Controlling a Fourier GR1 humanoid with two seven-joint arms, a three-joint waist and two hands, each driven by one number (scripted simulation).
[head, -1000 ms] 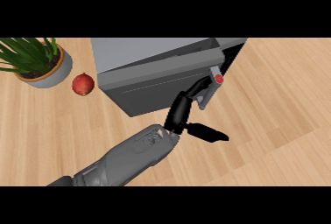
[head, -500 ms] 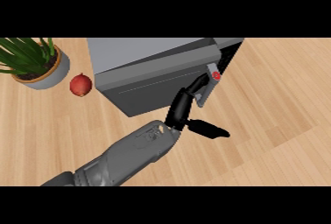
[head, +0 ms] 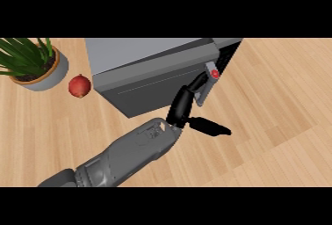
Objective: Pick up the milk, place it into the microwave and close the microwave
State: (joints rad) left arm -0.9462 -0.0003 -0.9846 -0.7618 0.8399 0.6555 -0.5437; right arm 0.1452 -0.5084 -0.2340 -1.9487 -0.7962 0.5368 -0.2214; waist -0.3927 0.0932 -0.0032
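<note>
The left robot hand (head: 188, 107) presses released, straight fingers against the microwave (head: 152, 72) door, milk hidden.

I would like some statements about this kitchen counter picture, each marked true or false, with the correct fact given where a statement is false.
1. The grey box-shaped microwave stands on the light wooden counter. True.
2. A blue cup stands left of the microwave. False: a round red fruit lies there.
3. The green leafy plant in its grey pot is at the far left. True.
4. The black robot hand rests flat on the counter, far from the microwave. False: its straight fingers reach up to the microwave's front, by the red button.
5. Two forearms show. False: only one.
</note>
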